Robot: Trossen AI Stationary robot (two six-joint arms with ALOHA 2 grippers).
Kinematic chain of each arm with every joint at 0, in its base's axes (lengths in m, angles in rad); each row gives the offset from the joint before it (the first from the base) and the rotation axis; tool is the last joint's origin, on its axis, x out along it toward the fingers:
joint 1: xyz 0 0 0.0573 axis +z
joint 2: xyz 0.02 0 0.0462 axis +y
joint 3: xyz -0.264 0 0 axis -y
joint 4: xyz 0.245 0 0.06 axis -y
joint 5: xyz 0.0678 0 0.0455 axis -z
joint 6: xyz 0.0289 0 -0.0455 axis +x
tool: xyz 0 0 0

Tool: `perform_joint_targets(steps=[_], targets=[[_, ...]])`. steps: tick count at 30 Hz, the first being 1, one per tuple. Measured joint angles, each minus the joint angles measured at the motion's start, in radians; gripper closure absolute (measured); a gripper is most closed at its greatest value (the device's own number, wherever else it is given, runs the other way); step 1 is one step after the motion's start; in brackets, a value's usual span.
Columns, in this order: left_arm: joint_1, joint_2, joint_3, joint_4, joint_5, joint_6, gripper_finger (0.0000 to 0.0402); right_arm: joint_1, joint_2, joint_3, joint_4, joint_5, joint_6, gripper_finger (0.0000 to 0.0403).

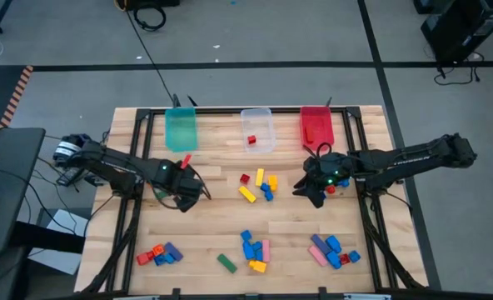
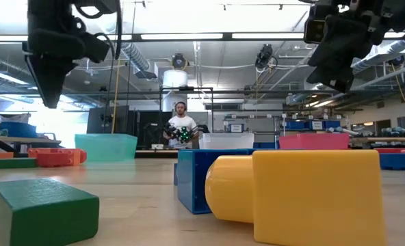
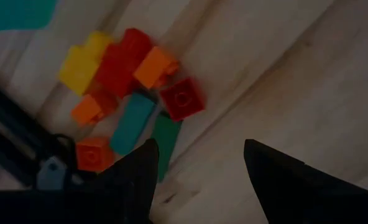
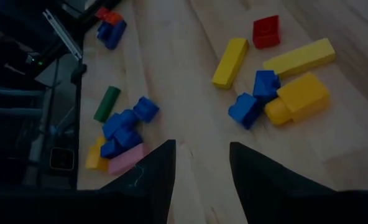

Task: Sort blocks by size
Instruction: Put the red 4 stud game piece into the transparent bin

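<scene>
Small toy blocks lie flat on the wooden table in clusters: yellow, blue and red ones at the centre (image 1: pixel 259 185), others near the front left (image 1: pixel 159 255), front centre (image 1: pixel 253 250) and front right (image 1: pixel 334 250), plus a lone green one (image 1: pixel 226 263). My left gripper (image 1: pixel 198 190) hovers open and empty left of the centre cluster; its wrist view (image 3: pixel 199 162) shows red, orange and yellow blocks (image 3: pixel 125 62) ahead. My right gripper (image 1: pixel 305 190) hovers open and empty right of the centre cluster, which shows in its wrist view (image 4: pixel 277 81). Both are raised above the table in the low view.
Three bins stand along the far edge: teal (image 1: pixel 181 127), clear (image 1: pixel 258 129) with one red block (image 1: pixel 251 140) inside, and red (image 1: pixel 316 125). A red block (image 1: pixel 186 160) lies beside the left arm. A person (image 2: pixel 180 130) stands in the room beyond the table.
</scene>
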Motion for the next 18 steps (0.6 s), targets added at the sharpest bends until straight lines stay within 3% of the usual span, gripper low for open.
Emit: perform_joint_targets(steps=[10, 18], targets=[[0.021, -0.174, -0.184, 0.103, 0.016, -0.076, 0.0156, 0.000, 0.005, 0.000, 0.141, 0.011, 0.001, 0.0236], [0.143, -0.191, -0.256, 0.205, 0.055, -0.134, 0.0156, 0.000, 0.005, 0.000, 0.157, 0.157, 0.053, 0.0235]])
